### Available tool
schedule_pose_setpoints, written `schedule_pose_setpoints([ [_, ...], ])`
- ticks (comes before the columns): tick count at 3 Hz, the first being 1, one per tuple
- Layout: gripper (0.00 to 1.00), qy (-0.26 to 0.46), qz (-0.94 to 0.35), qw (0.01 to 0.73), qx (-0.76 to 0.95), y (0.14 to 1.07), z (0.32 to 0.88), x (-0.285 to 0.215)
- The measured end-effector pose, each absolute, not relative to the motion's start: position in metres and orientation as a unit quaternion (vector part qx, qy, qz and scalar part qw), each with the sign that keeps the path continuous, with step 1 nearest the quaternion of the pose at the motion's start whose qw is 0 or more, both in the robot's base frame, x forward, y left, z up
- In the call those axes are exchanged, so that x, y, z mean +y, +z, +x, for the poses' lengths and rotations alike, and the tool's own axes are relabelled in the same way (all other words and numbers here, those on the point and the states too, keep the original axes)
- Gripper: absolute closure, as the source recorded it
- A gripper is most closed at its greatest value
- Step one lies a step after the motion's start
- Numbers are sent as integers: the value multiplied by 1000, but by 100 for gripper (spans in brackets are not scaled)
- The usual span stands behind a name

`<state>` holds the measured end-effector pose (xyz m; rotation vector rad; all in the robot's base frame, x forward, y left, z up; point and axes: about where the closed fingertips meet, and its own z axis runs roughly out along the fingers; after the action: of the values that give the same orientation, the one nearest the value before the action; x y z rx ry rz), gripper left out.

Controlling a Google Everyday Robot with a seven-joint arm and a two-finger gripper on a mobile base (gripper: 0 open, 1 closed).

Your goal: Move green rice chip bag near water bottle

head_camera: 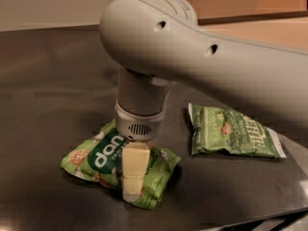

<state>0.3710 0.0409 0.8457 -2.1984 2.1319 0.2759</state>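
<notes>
The green rice chip bag (96, 153), lime green with a dark oval and white "dang" lettering, lies on the dark table (48, 81) at the front left. My gripper (132, 189) points straight down and is open over the bag's right half, not yet pressing into it. The bag shows on both sides of it. The water bottle is hidden behind my arm (192, 57).
A flatter olive-green Kettle bag (231, 136) lies to the right of the gripper, about a hand's width from the rice chip bag. The table's front edge (269, 215) shows only at the lower right, some way below the Kettle bag. A pale wall and a wooden surface lie behind the table.
</notes>
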Motion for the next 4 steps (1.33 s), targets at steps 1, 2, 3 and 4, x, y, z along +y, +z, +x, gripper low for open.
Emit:
schedule_pose_setpoints([
  [1, 17, 76, -711, 29, 699, 843, 373, 38],
  [2, 41, 65, -705, 29, 705, 846, 379, 33],
  [3, 64, 57, -697, 35, 714, 853, 395, 23],
  [4, 88, 40, -696, 47, 715, 866, 422, 12],
])
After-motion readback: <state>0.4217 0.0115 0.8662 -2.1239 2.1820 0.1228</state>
